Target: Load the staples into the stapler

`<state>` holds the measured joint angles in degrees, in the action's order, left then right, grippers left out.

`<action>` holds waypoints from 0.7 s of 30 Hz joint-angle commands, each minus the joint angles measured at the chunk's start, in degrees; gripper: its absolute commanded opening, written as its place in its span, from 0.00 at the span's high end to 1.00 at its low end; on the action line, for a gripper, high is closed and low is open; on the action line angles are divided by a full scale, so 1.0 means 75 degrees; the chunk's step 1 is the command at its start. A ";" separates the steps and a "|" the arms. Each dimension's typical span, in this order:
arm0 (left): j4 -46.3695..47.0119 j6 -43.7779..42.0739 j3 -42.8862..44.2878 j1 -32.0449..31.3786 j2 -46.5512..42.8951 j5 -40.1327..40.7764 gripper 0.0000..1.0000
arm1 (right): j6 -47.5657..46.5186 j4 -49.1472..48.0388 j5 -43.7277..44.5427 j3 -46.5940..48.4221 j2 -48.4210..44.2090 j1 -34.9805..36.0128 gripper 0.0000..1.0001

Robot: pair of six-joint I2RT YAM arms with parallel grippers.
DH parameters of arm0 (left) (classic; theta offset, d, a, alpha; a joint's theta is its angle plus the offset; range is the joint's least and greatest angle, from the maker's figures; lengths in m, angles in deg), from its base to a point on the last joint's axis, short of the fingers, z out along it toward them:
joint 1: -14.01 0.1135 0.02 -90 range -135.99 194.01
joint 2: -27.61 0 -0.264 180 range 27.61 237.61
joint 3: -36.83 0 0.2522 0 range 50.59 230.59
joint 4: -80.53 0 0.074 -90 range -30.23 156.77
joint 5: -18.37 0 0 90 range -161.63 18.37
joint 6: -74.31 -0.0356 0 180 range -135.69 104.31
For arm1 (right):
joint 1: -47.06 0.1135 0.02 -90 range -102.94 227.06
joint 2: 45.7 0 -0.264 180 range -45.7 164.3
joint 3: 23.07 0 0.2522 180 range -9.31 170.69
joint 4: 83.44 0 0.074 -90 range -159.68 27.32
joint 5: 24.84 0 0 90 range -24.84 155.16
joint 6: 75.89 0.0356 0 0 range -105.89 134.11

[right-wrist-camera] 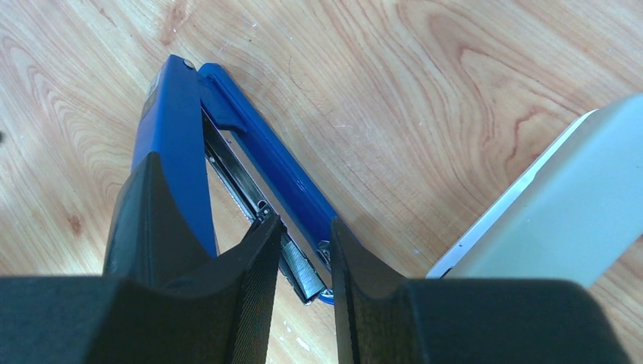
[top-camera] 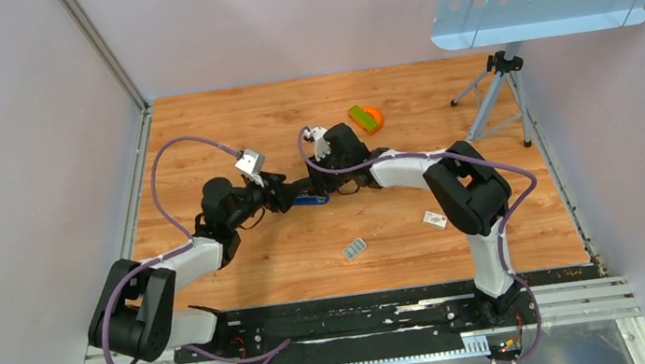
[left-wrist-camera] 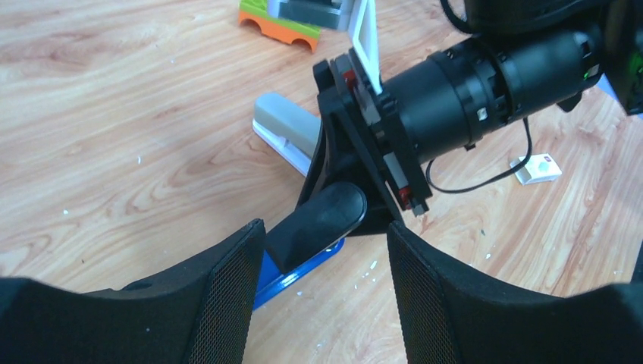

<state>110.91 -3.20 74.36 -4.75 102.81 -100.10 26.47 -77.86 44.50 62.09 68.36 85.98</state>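
Two grippers work on one blue stapler (right-wrist-camera: 258,159) near the middle of the desk (top-camera: 198,123), evidently to hold it splayed open for loading. The right gripper (right-wrist-camera: 305,227) looks parted narrowly around the bare metal rail (right-wrist-camera: 235,171) between cover and base. The left gripper (left-wrist-camera: 324,235) stands wide, its fingers either side of the black cover end (left-wrist-camera: 315,220) without clamping it. One block of staples (top-camera: 355,249) lies unheld toward the near edge, apart from the stapler. I count two staplers, with a grey stapler (left-wrist-camera: 284,125) just beside the blue, one white card (top-camera: 436,219) and one orange-and-green object (top-camera: 365,118).

Both arms reach inward toward each other, left hand (left-wrist-camera: 324,229) spread wide, right hand (right-wrist-camera: 305,229) narrowly parted.
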 commanded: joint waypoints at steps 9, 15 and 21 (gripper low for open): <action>0.0696 -0.0876 0.0058 -0.0240 0.0199 -0.0609 0.29 | -0.0625 0.1004 -0.0110 -0.0082 -0.0150 -0.0256 0.62; -0.0312 -0.1259 0.0405 -0.0240 0.0124 -0.0234 0.29 | -0.0639 0.1021 -0.0205 -0.0100 -0.0275 -0.0301 0.61; -0.0613 -0.1010 0.0258 -0.0240 0.0310 0.0837 0.31 | -0.0653 0.0935 -0.0345 -0.0296 -0.0491 -0.0354 0.57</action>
<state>109.12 -10.35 76.87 -6.33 104.16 -99.62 23.15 -74.12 42.31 62.06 66.72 84.58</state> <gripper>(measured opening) 0.703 0.422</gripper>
